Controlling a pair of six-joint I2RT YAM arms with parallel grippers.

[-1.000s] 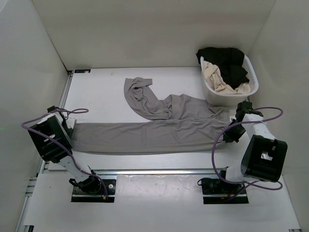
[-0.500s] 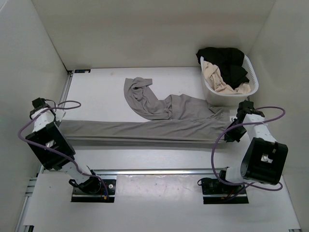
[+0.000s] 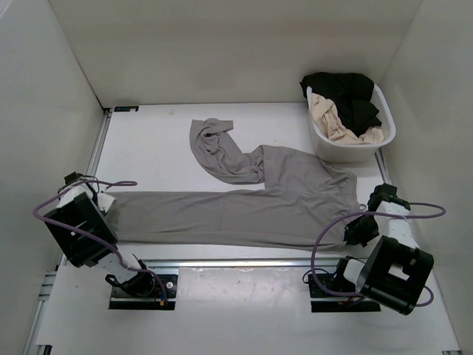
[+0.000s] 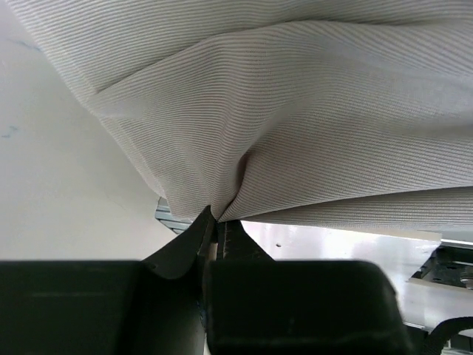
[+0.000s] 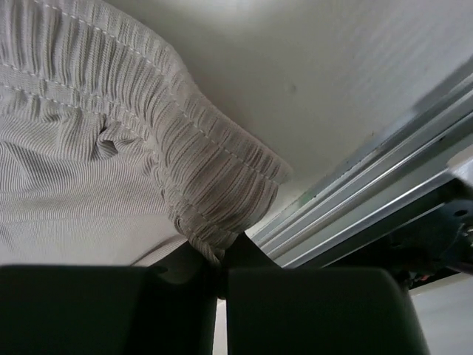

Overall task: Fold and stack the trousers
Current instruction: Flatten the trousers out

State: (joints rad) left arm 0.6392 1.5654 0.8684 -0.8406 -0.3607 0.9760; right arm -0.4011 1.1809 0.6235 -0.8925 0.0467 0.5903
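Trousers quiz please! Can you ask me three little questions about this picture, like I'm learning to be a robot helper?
1. True or false: the left gripper and the right gripper are both shut on the trousers.
2. Which part of the trousers does the right gripper pinch?
3. Fill in: the black garment lies in the ___.

Key: 1 true; 2 the waistband; 3 basket.
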